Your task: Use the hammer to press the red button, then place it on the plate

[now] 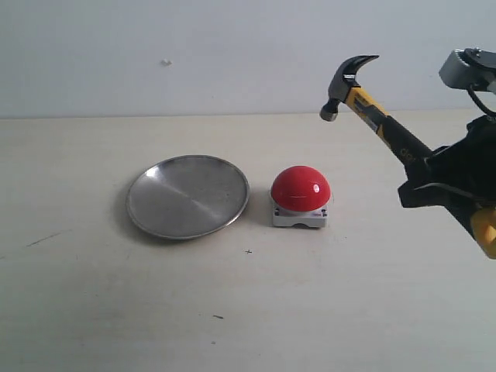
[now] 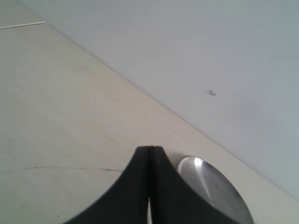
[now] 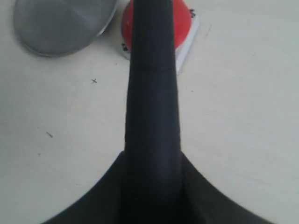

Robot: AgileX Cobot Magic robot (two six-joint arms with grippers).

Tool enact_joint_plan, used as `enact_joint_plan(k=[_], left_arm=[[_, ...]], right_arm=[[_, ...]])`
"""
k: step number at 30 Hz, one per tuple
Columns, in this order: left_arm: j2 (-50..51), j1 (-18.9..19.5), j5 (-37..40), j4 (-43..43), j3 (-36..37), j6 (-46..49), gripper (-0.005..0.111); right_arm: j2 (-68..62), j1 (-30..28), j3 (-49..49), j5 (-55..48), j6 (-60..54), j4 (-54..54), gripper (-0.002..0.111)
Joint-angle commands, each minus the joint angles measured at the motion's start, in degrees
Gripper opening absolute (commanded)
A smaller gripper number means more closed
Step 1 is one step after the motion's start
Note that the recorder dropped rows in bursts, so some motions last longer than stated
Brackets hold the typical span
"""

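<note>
The right tool (image 1: 434, 178) grips the hammer (image 1: 370, 108) by its handle, head raised short of the red button (image 1: 301, 188) at mid-tabletop; a square, gentle descent onto the dome looks wise.

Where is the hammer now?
In the exterior view the hammer is at the right, held aloft by the right pincer, head above-right of the red button.

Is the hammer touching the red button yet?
Apart. The exterior view shows the hammer held up in the air, its head above and to the right of the red button, with a clear gap between them.
</note>
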State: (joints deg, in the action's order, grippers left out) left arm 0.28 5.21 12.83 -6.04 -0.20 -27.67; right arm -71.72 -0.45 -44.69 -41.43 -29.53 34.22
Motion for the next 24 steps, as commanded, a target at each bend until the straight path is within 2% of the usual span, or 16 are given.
enact_joint_plan(k=[1,14,21,24], left_arm=[[-0.28,-0.32,-0.54,0.27,0.20,0.48,0.000],[-0.28,-0.32,-0.54,0.27,0.20,0.48,0.000],[-0.28,-0.32,-0.54,0.27,0.20,0.48,0.000],[-0.28,-0.32,-0.54,0.27,0.20,0.48,0.000]], right_arm=[[0.32,4.18,-0.30,2.95,-2.25,1.59,0.000],[-2.28,5.24,-2.18,-0.87,5.44,-8.44,0.000],[-1.85,12.87,-2.91,1.87,15.34,-19.80,0.000],[-2.71,13.40,-3.04,3.76,17.37,-20.95,0.000]])
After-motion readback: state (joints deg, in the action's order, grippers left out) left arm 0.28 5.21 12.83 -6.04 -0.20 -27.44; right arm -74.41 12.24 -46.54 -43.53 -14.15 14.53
